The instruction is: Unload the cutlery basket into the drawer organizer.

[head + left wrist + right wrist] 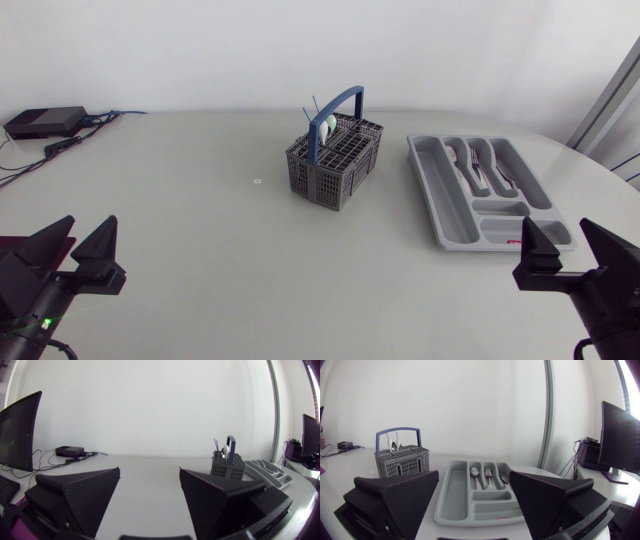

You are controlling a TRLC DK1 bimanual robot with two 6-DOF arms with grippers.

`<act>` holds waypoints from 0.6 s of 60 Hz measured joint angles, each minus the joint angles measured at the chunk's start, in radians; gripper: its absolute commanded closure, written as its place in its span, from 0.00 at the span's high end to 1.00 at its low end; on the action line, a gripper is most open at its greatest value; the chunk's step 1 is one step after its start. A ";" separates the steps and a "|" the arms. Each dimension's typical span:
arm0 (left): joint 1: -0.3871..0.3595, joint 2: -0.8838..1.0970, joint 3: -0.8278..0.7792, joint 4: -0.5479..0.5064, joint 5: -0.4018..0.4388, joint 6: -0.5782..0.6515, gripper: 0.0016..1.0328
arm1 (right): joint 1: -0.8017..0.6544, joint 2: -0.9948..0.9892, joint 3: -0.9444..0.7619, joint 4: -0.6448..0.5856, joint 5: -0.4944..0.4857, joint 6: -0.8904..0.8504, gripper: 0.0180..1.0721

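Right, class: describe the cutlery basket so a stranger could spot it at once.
On the pale table, near its middle, beside the flat grey drawer organizer, stands the cutlery basket. It alone is a tall dark mesh box with a blue arched handle.

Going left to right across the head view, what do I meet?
Matte black, wedge-fingered left gripper → grey plastic, blue-handled cutlery basket → grey plastic drawer organizer with cutlery in it.
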 measured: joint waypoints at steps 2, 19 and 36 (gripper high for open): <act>0.000 0.000 0.000 0.000 0.000 0.000 0.96 | 0.000 0.000 0.000 0.000 0.000 0.000 0.97; -0.008 0.000 0.000 0.000 0.000 0.000 0.96 | 0.000 0.000 0.000 0.000 0.000 0.000 0.97; -0.013 0.000 0.000 0.023 0.000 -0.001 0.96 | 0.013 0.000 0.000 0.001 0.000 0.000 0.97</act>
